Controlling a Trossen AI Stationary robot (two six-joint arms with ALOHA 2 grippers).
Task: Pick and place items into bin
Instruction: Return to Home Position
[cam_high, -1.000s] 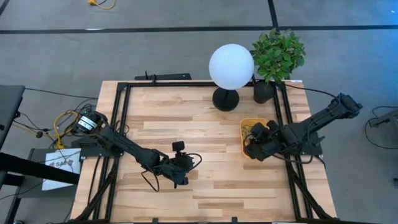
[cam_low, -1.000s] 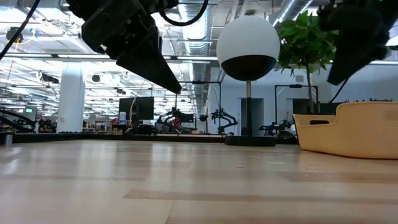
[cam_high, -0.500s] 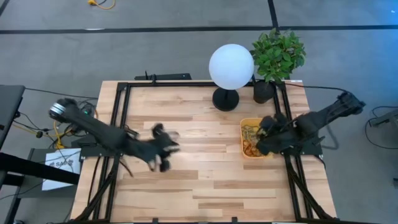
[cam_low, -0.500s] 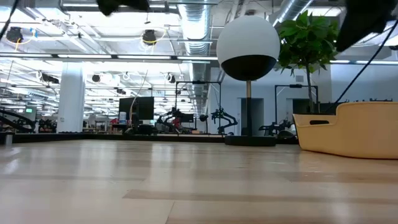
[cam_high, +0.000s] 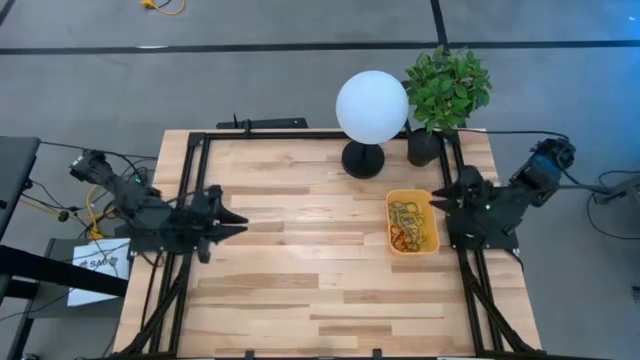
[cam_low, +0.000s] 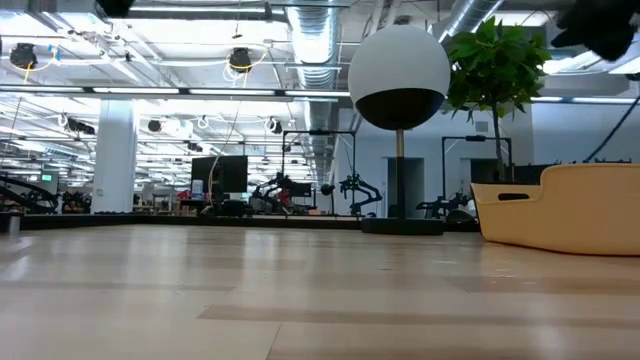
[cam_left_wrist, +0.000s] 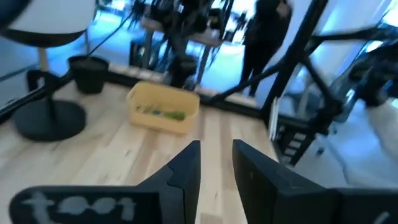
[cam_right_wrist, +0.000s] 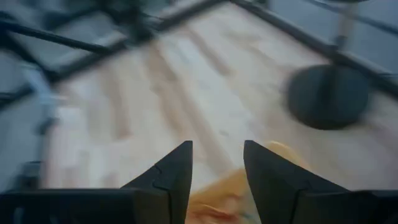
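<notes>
Fingers (cam_right_wrist: 174, 177) of the right gripper (cam_high: 438, 203) stand a little apart and hold nothing. It hangs just beside the right rim of the bin (cam_high: 391, 225), near its far end. The bin lies on the right side of the table (cam_high: 300, 290), long axis running front to back, far end pointing toward the plant pot (cam_high: 424, 148). Inside lie tangled rubber bands (cam_high: 405, 222); I see none loose on the wood. The left gripper (cam_high: 238, 222), likewise narrowly parted and empty, waits at the table's left edge, well apart, aimed across at the bin's long side. The right arm is plainly nearer, though little work seems left.
</notes>
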